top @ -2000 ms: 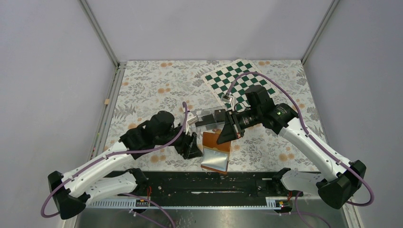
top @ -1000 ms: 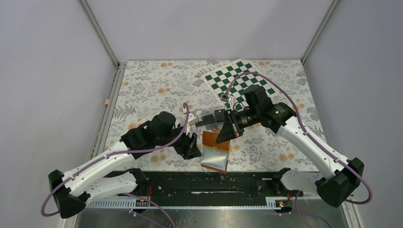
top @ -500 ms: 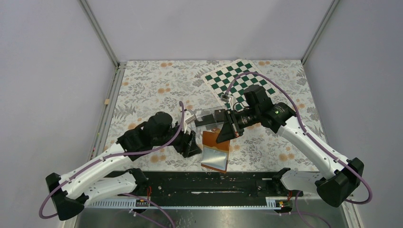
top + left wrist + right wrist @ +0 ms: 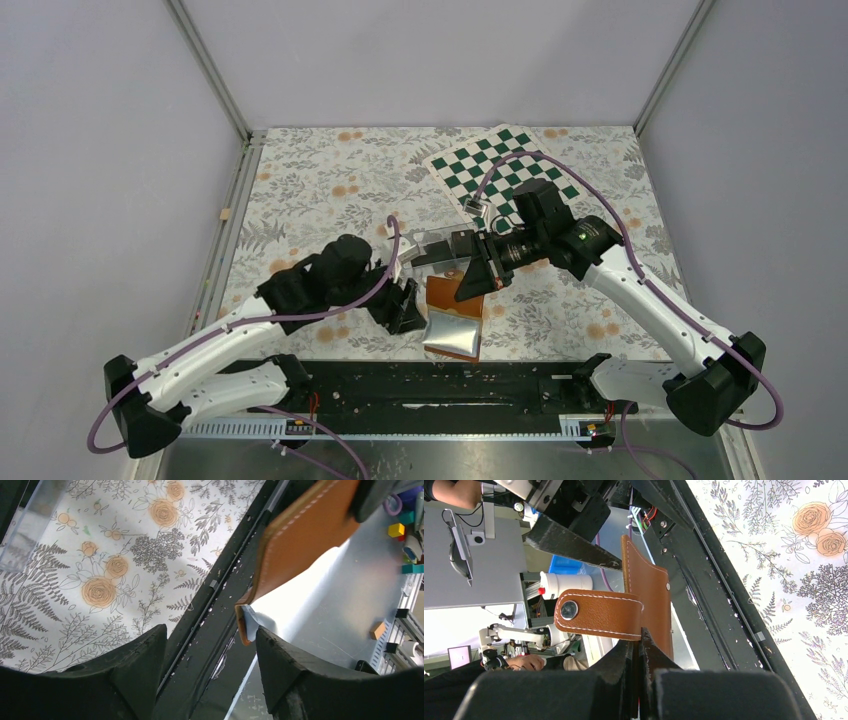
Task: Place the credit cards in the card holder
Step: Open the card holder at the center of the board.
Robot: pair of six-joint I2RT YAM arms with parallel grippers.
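Top view: right arm is stretching left over the tabletop's near-edge middle, right gripper (image 4: pixel 468 283) clamping the card holder (image 4: pixel 455 325), which is hanging open there. Bent left arm is holding left gripper (image 4: pixel 405 305) just beside it. Left wrist: jaws are standing apart, empty. Right wrist: fingers (image 4: pixel 616 667) are pinching the leather.

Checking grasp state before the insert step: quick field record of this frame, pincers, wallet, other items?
right pincer: shut on the card holder, pinching its brown cover by the snap tab
card holder: open, pale sleeves showing in the top view
left pincer: open, empty, close beside the holder's lower corner
clear box: on the floral cloth between the arms
checkerboard: flat on the cloth, far right
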